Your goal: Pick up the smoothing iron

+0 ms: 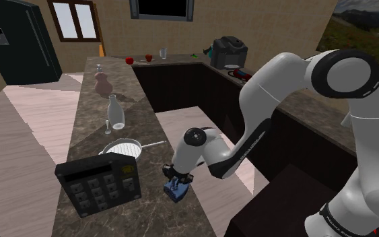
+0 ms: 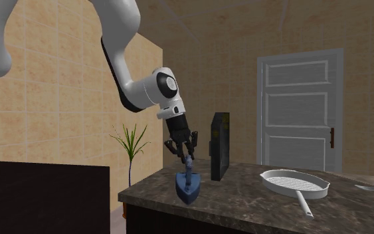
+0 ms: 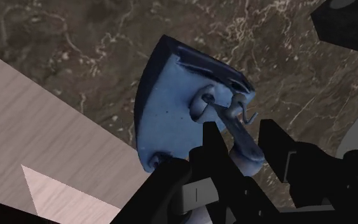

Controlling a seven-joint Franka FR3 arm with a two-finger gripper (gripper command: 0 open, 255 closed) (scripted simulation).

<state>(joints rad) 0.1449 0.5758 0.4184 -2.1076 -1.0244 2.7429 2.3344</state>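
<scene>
Start at the shoulder view's left: a black calculator sits on the dark marbled tabletop. At its twelve o'clock you've got a white frying pan, and a clear bottle at twelve o'clock from that. Now slide right. At four o'clock from the pan, close to the tabletop's edge, there's your blue smoothing iron, handle up. The pincer hangs right over it at twelve o'clock, on the end of the white arm reaching in from the right. In the wrist view the two black fingers stand open on either side of the handle, so the pincer is not yet clamped on the smoothing iron. In the second exterior view, its base rests on the tabletop.
</scene>
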